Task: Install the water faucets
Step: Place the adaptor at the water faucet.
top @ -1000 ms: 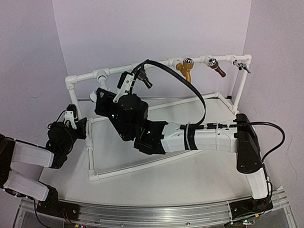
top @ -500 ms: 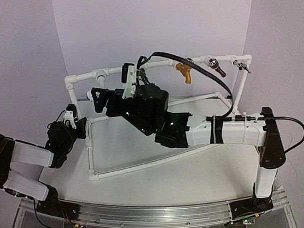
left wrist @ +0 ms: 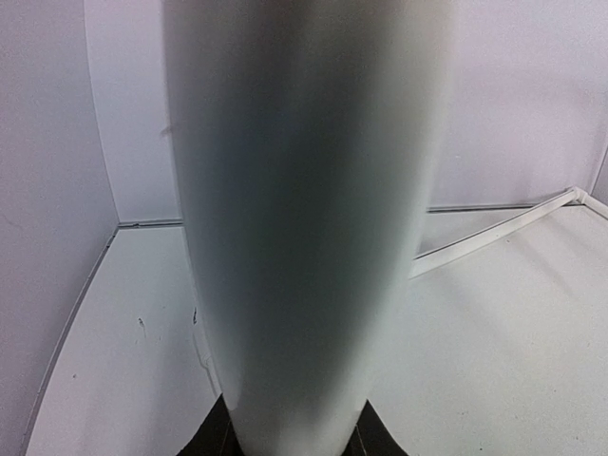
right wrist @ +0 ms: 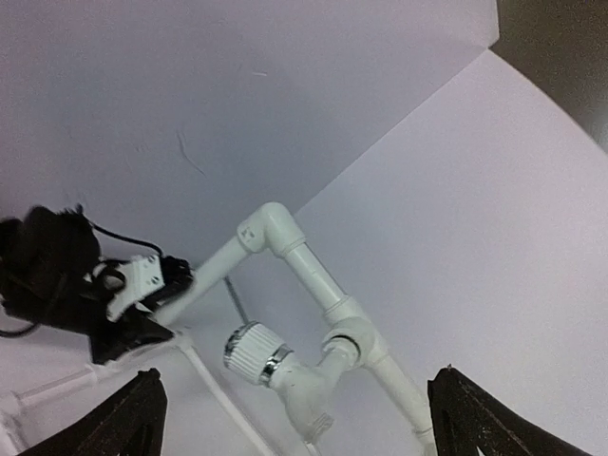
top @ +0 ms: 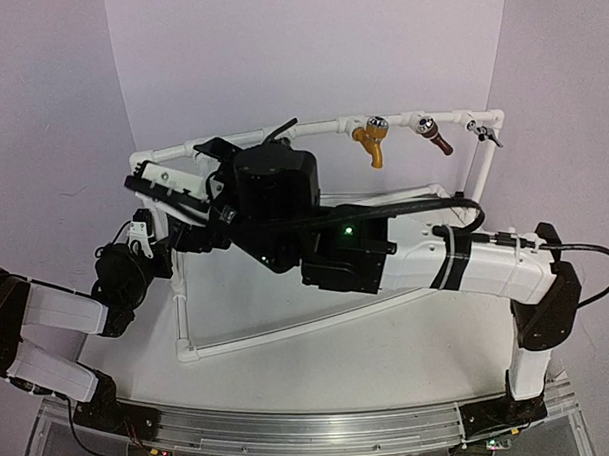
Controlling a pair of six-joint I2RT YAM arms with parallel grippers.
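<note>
Right wrist view: white faucet [right wrist: 285, 375], round ribbed knob end, seated in a tee fitting [right wrist: 350, 331] on the top rail of the pipe frame [top: 483, 177], just along from the corner elbow [right wrist: 271, 228].

Right hand [right wrist: 299, 375]: fingers spread wide, one to either side of the white faucet, gripping nothing.

Left hand [top: 150, 243]: low at the frame's left side. It appears clamped on the corner post [left wrist: 304, 237], which fills its own camera as a blur.

Top rail, far end, well apart from the white faucet: gold tap [top: 372, 141], brown tap [top: 436, 135], small grey tap [top: 486, 132].

Frame stands on the white surface [top: 389, 355].
</note>
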